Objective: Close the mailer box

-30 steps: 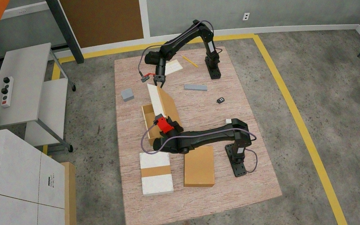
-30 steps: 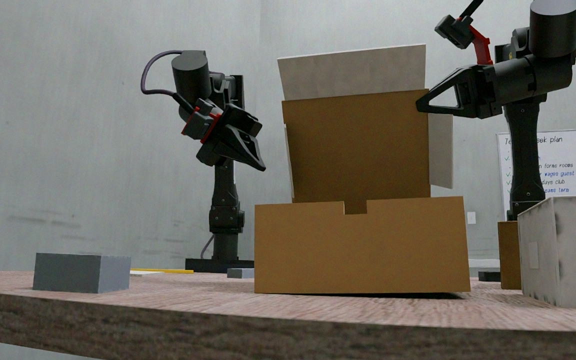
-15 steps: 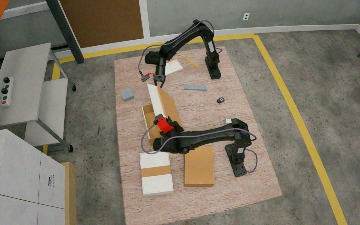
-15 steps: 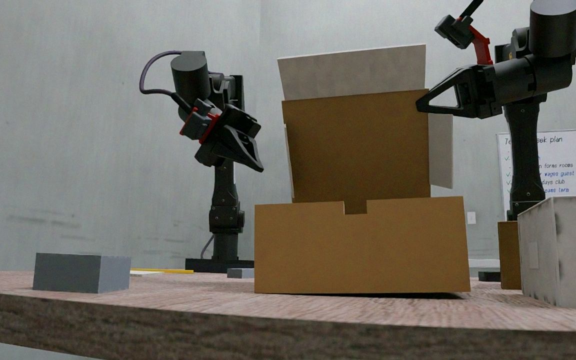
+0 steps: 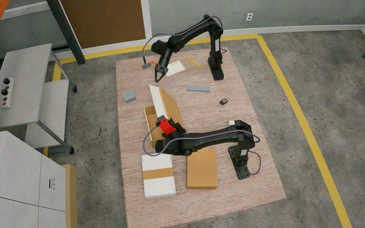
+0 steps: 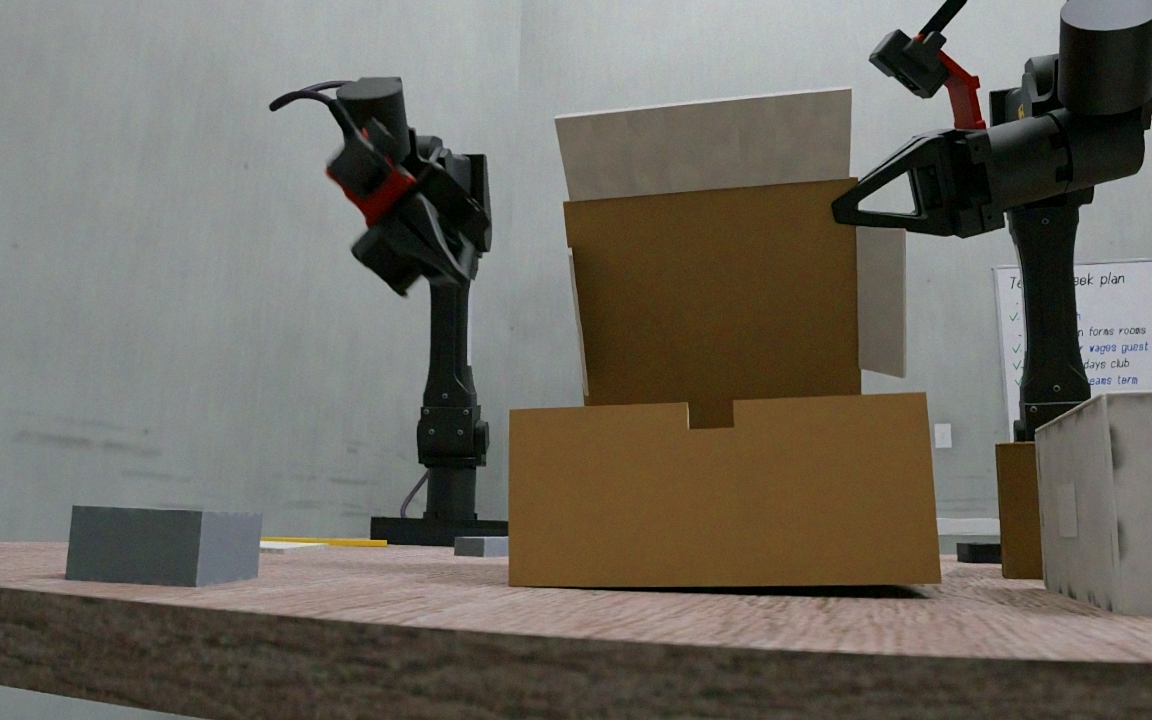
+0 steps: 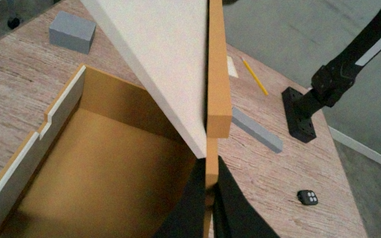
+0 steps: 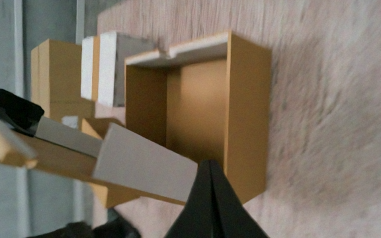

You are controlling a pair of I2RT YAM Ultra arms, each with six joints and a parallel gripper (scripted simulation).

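The closing is at an early stage, I judge. My mailer box (image 5: 147, 120) (image 6: 723, 501) (image 7: 108, 165) (image 8: 248, 116) sits on the left part of the table, between the grey block (image 5: 129, 95) (image 6: 132, 546) (image 7: 72, 33) on the far side and the taped white box (image 5: 158, 187) (image 6: 1144, 501) (image 8: 106, 69) on the near side. I see nothing packed in the part in view. The lid (image 5: 172, 106) (image 6: 714, 295) (image 7: 211, 165) (image 8: 61, 153) stands raised, its edge pinched in my nearly closed left gripper (image 5: 175, 124) (image 6: 840, 213) (image 7: 208, 164) (image 8: 27, 137). My right gripper (image 5: 157, 80) (image 6: 405, 288) (image 8: 208, 168) is fully closed, holding nothing, raised clear of the far side flap (image 6: 578, 322) (image 8: 144, 165). Both side flaps remain to be folded in, the near one (image 6: 882, 304) (image 8: 68, 135) sticking out too; then the lid must come down, the front flap (image 5: 158, 102) (image 6: 705, 147) (image 7: 161, 49) (image 8: 8, 133) tuck inside the front wall, and its tabs catch.
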